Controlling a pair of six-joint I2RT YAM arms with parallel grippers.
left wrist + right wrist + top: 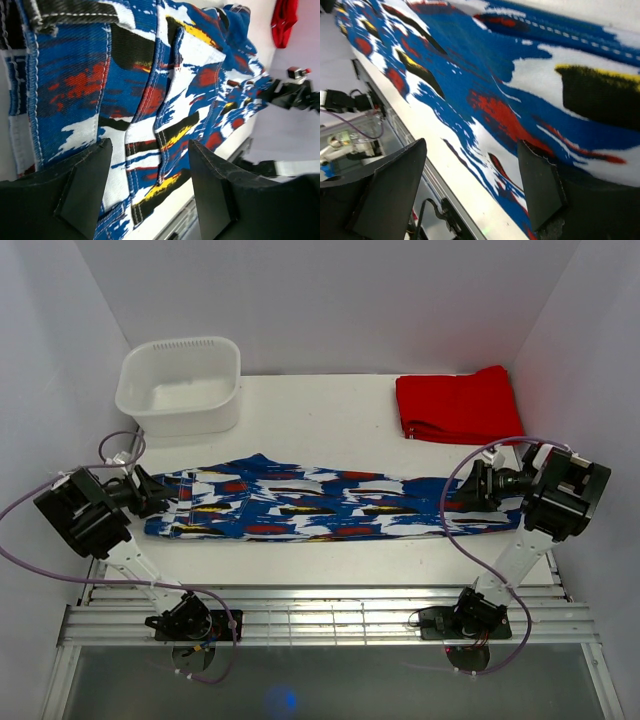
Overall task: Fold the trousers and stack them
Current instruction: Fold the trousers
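The trousers (330,505) lie flat on the table (330,410), stretched out as one long, narrow band that runs from the left edge almost to the right edge, roughly parallel to the near edge. A strip of bare surface separates them from that edge. The fabric is a busy print: blue ground with white patches, red blotches and black streaks tipped with yellow. The waist end, with stitched seams and a pocket opening, is at the left; the leg ends are at the right. A small peak juts from the far side toward the left.
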